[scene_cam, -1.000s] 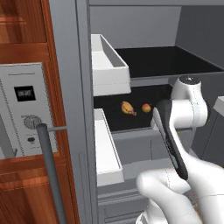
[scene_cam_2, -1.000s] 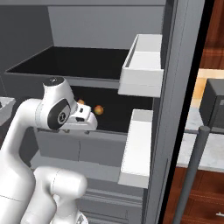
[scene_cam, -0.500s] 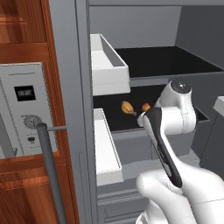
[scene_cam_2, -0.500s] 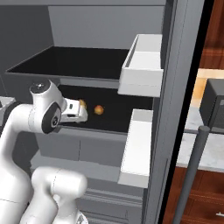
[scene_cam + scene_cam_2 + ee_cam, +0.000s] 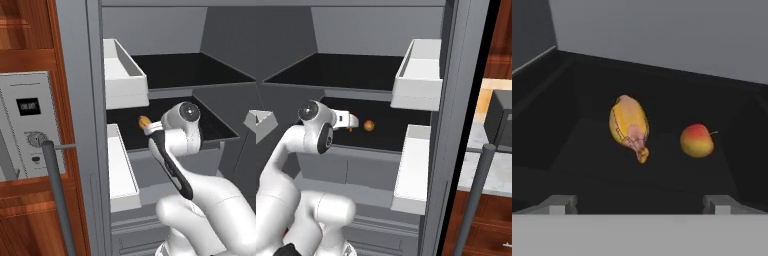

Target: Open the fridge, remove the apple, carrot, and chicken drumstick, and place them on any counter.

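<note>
The fridge stands open, with black shelves inside. On the middle shelf lie the golden-brown chicken drumstick and, to its right, the red-orange apple. My gripper is open just in front of them, roughly level with the shelf, and its fingertips hold nothing. From the left base the drumstick peeks out beside my gripper. From the right base the apple lies just beyond my gripper. The carrot is out of view.
White door bins hang on the opened left door, and more bins on the right door. A grey bar handle stands in front of a silver appliance panel. A pale marble counter carries a dark box.
My arm has swung in toward the middle shelf, so the hand now sits nearer the drumstick and the apple. The jaws stayed open. The food has not moved.
</note>
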